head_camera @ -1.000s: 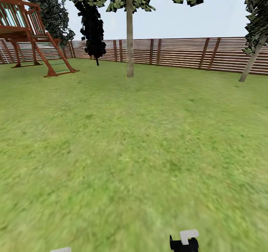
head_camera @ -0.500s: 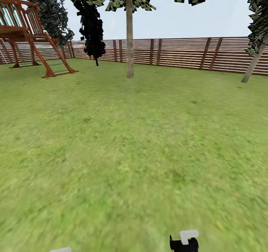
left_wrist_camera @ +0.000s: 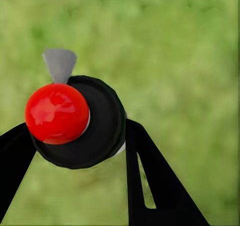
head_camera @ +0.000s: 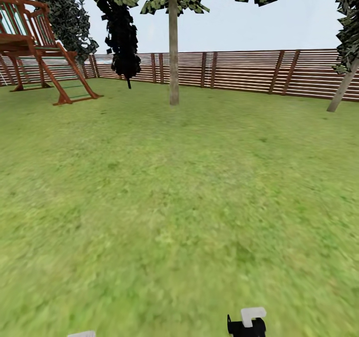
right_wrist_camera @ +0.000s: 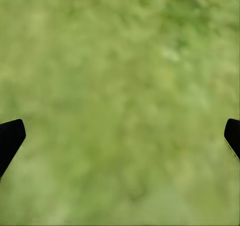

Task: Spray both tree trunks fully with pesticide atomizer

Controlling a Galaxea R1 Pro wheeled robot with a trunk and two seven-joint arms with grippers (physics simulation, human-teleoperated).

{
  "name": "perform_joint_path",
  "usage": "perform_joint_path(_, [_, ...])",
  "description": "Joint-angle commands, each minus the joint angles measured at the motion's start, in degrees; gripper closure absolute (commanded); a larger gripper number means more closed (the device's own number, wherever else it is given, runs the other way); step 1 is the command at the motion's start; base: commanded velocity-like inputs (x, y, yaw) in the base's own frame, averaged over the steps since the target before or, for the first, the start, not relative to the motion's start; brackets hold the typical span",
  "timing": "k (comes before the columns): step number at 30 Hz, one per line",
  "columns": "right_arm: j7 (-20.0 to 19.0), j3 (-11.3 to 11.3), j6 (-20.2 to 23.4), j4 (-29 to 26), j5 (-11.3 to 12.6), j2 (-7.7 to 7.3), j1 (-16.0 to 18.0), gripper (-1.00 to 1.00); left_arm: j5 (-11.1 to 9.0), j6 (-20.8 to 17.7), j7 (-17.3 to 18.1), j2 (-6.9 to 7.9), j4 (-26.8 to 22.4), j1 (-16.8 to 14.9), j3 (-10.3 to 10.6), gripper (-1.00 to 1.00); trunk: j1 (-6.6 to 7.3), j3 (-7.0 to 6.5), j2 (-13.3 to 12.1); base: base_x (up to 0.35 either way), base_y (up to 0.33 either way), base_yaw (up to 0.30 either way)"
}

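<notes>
Robot crossing the lawn (head_camera: 164,202) toward the tree (head_camera: 173,53), upper middle.
Left end effector (left_wrist_camera: 80,151) grips the pesticide atomizer (left_wrist_camera: 82,123) ready to spray; right end effector (right_wrist_camera: 120,136) spread wide, unneeded.

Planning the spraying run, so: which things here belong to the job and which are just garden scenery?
Job: pesticide atomizer, gripped by the left gripper; bare-trunked tree ahead across the lawn.
Scenery: wooden play frame; dark columnar tree; slat fence.
</notes>
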State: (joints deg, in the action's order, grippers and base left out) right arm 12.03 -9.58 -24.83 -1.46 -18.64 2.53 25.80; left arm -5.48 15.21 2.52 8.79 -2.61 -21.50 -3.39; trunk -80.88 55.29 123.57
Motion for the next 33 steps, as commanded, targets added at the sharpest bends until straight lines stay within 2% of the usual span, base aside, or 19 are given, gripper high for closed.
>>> perform_joint_path(1, [0.27,-0.44,-0.13,0.05,-0.61,0.02,0.04,-1.0,-0.41,0.14,0.29,0.0,0.06,-0.03,-0.3,1.0,-0.03,0.05,0.02,0.338,0.0,0.0])
perform_joint_path(33, [0.27,-0.44,-0.13,0.05,-0.61,0.02,0.04,-1.0,-0.41,0.16,0.29,0.0,0.06,-0.03,-0.3,1.0,-0.03,0.05,0.02,0.338,0.0,0.0])
